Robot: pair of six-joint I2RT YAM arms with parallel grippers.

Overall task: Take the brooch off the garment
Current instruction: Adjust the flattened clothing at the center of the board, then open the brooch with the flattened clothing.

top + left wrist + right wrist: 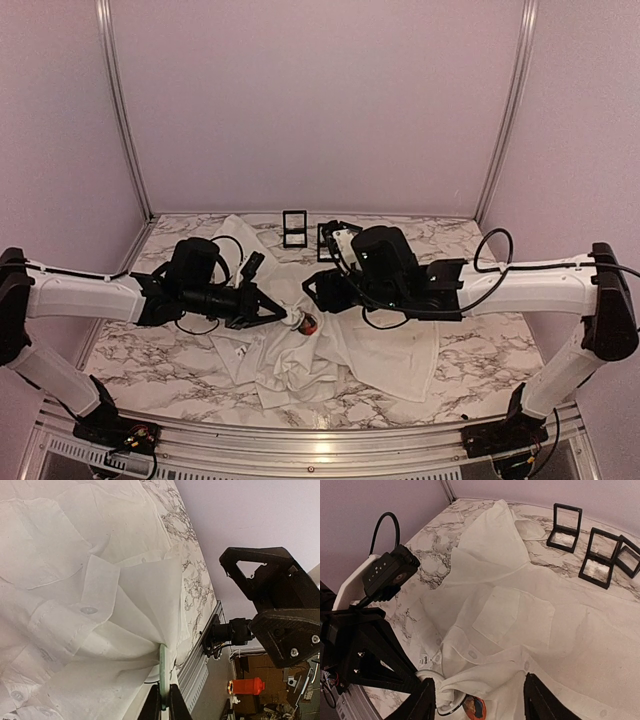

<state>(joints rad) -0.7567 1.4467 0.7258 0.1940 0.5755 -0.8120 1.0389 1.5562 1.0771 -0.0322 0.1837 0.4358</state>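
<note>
Marble worktop (480, 375), lilac walls (320, 100): the crumpled garment (350, 350) lies mid-surface, its brooch (474, 707) below the spread right hand (480, 681); the left hand (163, 702) pinches a fold. Black boxes (563, 526) stand behind, contents unclear.

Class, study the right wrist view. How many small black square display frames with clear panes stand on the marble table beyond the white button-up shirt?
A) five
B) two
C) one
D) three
D: three small black square display frames stand on the marble table past the white button-up shirt, one apart at the left and two overlapping at the right.
</note>
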